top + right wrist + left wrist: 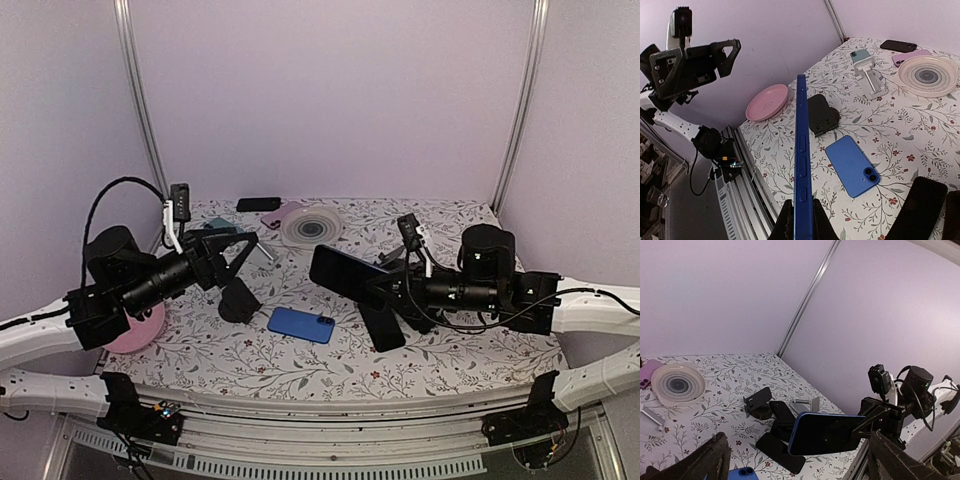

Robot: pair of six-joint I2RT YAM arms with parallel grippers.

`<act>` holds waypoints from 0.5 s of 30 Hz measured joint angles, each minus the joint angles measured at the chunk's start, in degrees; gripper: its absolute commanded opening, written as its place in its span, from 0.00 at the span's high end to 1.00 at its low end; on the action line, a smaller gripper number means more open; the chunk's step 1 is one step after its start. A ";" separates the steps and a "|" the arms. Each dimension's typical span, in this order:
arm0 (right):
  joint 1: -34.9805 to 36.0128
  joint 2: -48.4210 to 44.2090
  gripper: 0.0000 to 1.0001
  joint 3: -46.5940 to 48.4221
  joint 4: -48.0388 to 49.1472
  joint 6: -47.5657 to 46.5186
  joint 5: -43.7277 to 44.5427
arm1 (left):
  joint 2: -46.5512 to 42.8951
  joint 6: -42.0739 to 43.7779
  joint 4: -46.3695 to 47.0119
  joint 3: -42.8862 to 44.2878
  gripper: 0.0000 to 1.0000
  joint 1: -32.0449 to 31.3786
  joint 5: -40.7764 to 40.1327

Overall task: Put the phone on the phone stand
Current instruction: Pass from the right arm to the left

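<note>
**Phone held on edge, aloft**

The right gripper's (388, 288) jaws clamp the slim, blue-rimmed, glossy dark phone (345, 272) above the floral tabletop (450, 355). Its long axis is level, pointing toward the left arm. Farther off stands a matte black wedge phone stand (238, 300). The left gripper's (238, 250) jaws gape wide.

The left arm (150, 280) and right arm (470, 290) are black, cylindrical-jointed bodies on white base links (30, 340), with looping black cables (128, 181) and small white-bracketed cameras (178, 205) at the wrists.
</note>
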 measured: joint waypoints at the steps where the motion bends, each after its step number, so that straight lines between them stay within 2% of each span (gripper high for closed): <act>1: 0.00 -0.81 0.98 0.09 -1.62 -1.31 -0.87 | 0.26 1.57 -1.57 1.49 0.06 0.00 1.22; 5: 0.00 -3.91 0.98 0.57 -7.30 -5.49 -4.48 | 3.50 7.10 -6.95 6.80 0.10 0.00 6.93; 15: 0.00 -5.03 0.98 2.62 -16.70 -11.58 -15.65 | 10.69 15.28 -17.92 12.02 0.23 -0.44 19.45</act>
